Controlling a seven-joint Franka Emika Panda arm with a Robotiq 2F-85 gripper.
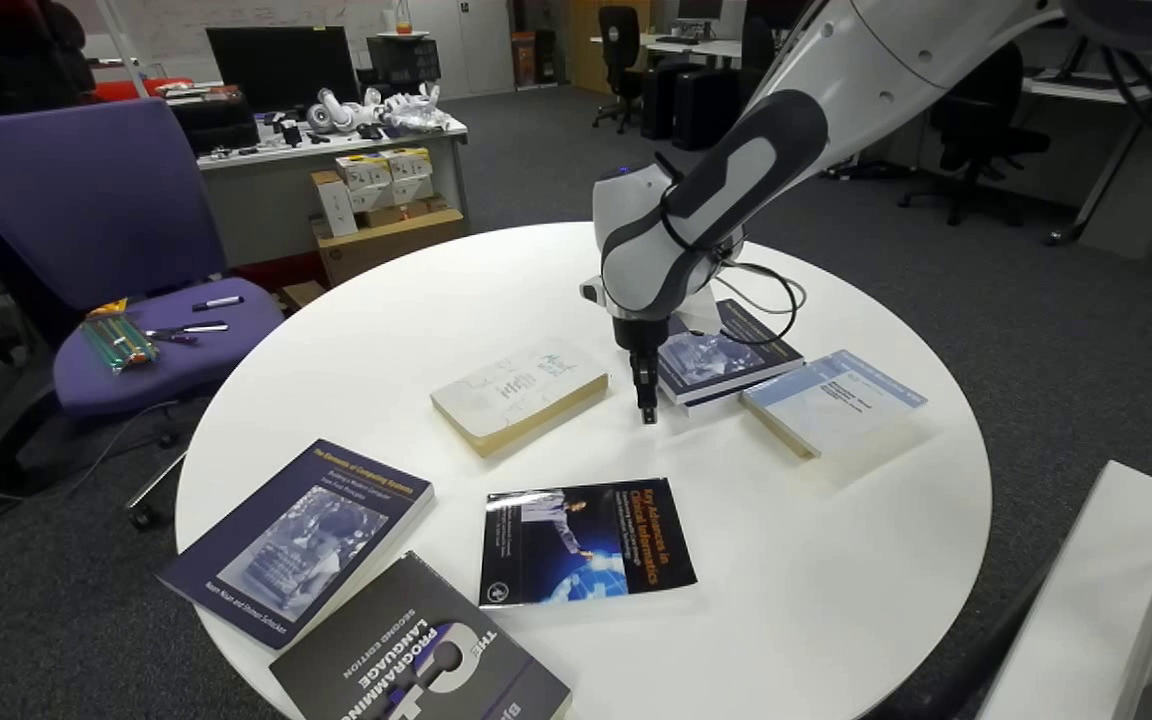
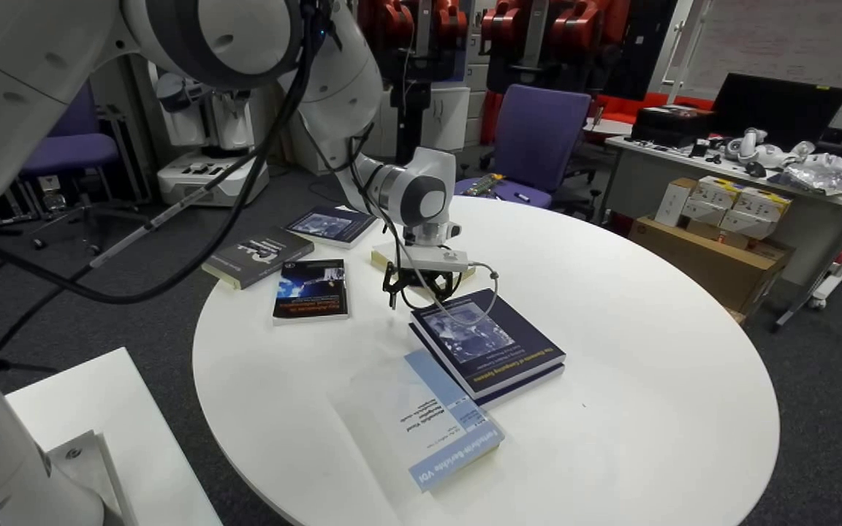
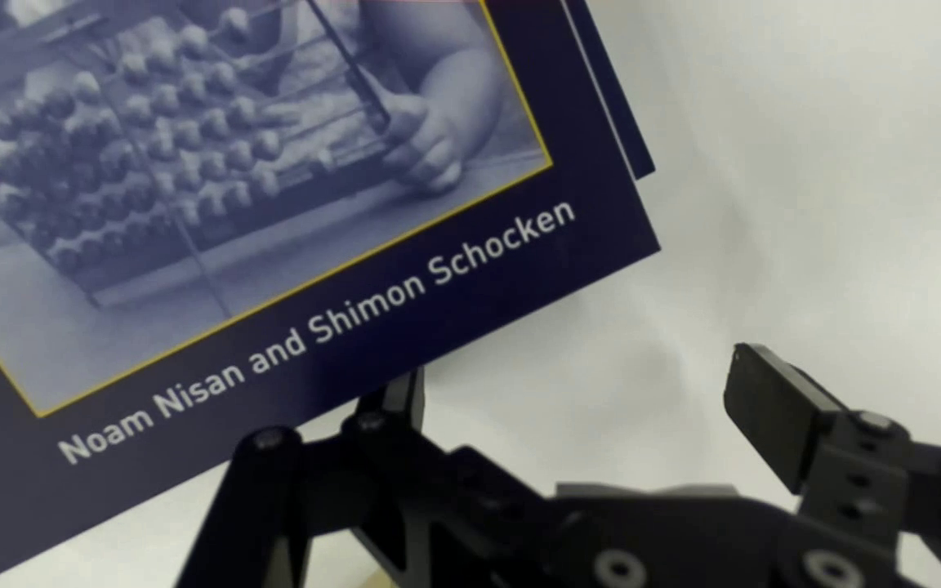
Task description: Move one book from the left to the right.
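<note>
Two dark blue books lie stacked, the upper one [image 1: 736, 345] with a photo of an abacus; they also show in an exterior view [image 2: 494, 343] and the wrist view [image 3: 454, 302]. My gripper [image 1: 648, 414] points down beside the stack's short edge; it also shows in an exterior view [image 2: 416, 298]. In the wrist view my gripper [image 3: 577, 400] is open, with only white table between its fingers. One finger overlaps the upper book's edge; I cannot tell whether it touches. A matching dark blue book [image 1: 301, 540] lies flat at the opposite table side.
On the round white table [image 1: 786, 600] lie a pale book with yellowed pages [image 1: 521, 390], a light blue and white book [image 1: 836, 400] against the stack, a black informatics book [image 1: 586, 540] and a grey programming book [image 1: 426, 650]. A cable [image 2: 490, 292] hangs by the wrist.
</note>
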